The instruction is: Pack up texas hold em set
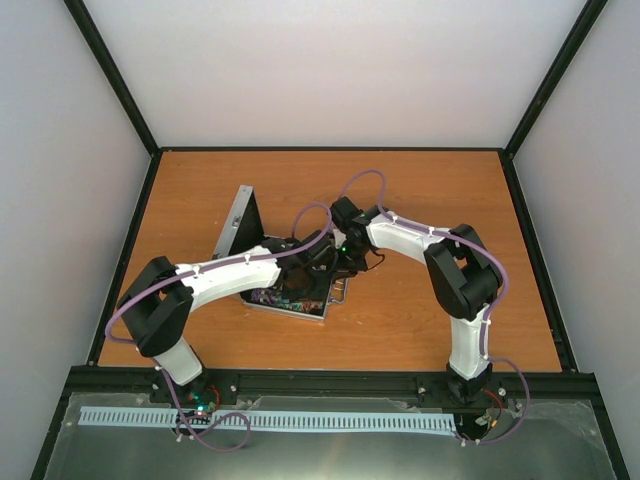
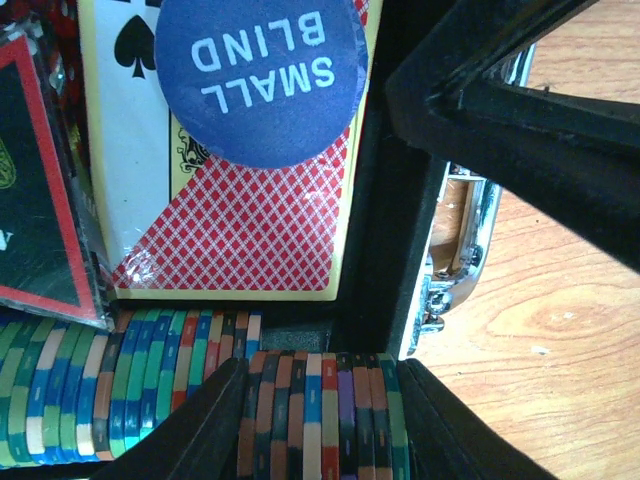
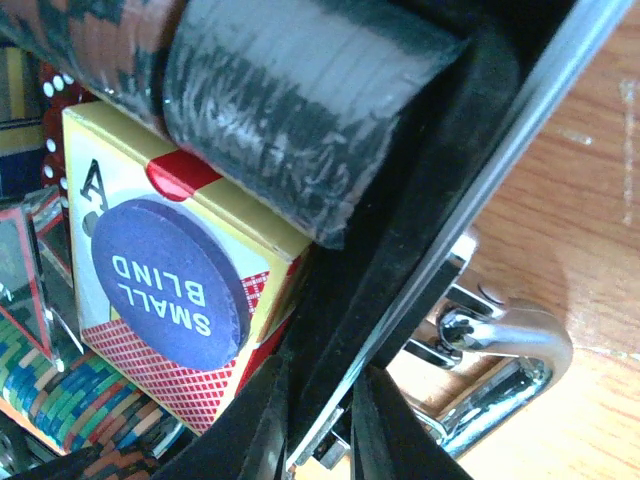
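The open case [image 1: 300, 305] sits left of centre on the table [image 1: 420, 190], its lid [image 1: 240, 215] upright at the left. Bare wood lies all round it. Both arms crowd over its right end.

The left gripper [image 2: 320, 432] is partly open and clamped on a stack of chips [image 2: 315, 385] in the case. A blue button [image 2: 260, 70] lies on the red card deck [image 2: 240, 235] beyond. The dark shape just right of them is probably the other arm.

The right gripper [image 3: 322, 420] is nearly closed, pinching the case's right wall beside the handle [image 3: 510, 365].
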You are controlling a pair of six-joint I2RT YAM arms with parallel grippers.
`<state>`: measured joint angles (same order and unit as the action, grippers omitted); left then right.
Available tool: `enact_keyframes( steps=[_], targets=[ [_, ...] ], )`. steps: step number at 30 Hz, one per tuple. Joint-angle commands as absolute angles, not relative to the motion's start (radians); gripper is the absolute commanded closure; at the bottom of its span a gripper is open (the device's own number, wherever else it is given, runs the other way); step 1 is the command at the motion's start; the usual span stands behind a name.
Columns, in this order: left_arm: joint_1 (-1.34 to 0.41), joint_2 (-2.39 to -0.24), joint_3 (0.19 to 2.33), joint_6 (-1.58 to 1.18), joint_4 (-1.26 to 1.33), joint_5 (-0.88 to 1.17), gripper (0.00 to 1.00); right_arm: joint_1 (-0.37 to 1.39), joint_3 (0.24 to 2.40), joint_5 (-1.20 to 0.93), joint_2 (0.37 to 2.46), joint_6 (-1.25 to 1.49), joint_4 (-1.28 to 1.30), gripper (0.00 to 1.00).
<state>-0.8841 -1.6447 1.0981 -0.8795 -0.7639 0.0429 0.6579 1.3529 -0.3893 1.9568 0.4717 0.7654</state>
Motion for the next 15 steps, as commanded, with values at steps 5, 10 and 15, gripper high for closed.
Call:
enact_keyframes(
  steps=[5,10,15],
  targets=[
    [-0.888,-1.629,1.063,-0.883,-0.945,-0.096,0.99,0.66,1.342,-0.234,1.981,0.445,0.839,0.97],
    [-0.887,-1.625,1.056,-0.863,-0.965,-0.119,0.99,0.66,1.335,-0.231,1.985,0.449,0.839,0.97],
    [-0.89,-1.626,1.05,-0.829,-0.983,-0.145,0.99,0.66,1.335,-0.218,1.984,0.447,0.842,0.97]
  ],
)
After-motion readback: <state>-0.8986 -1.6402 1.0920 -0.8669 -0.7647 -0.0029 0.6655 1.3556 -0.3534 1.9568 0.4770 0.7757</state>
